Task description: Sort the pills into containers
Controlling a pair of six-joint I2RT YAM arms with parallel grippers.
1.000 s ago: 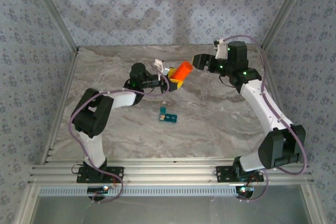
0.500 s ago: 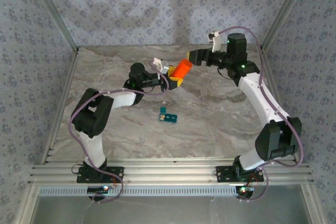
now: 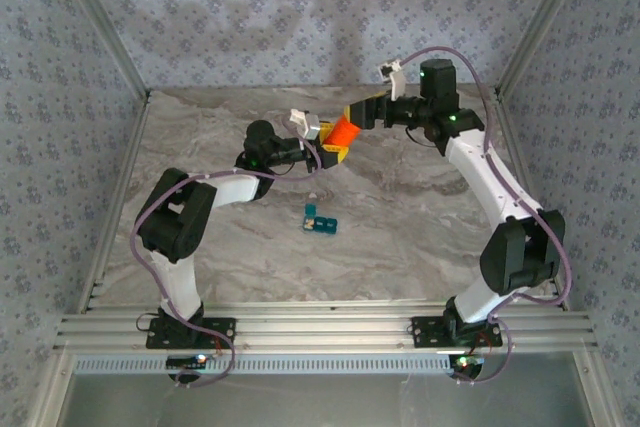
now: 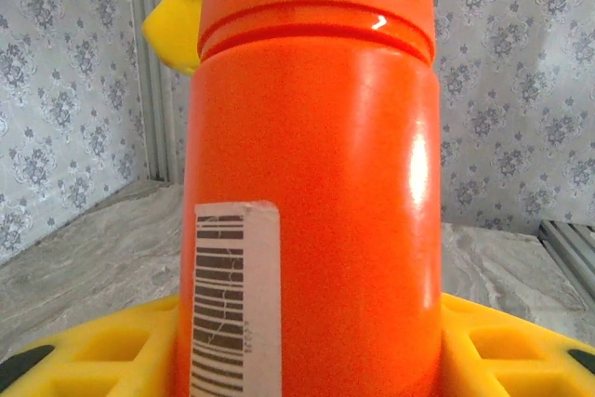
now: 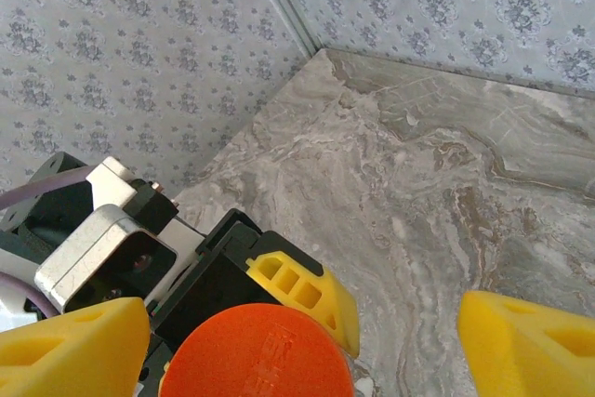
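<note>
Tabletop (image 3: 400,237) of grey marble, floral-papered walls (image 3: 250,17)

The surface (image 3: 400,237) has a grey and beige marble pattern with long veins. Three walls (image 3: 300,7) stand around it, all covered with pale blue-grey wallpaper that carries small flower ornaments. Slanted aluminium posts (image 3: 110,37) mark the two back corners, and ribbed aluminium rails (image 3: 320,332) run along the near edge. The light is soft and even; faint shadows lie on the back wall
</note>
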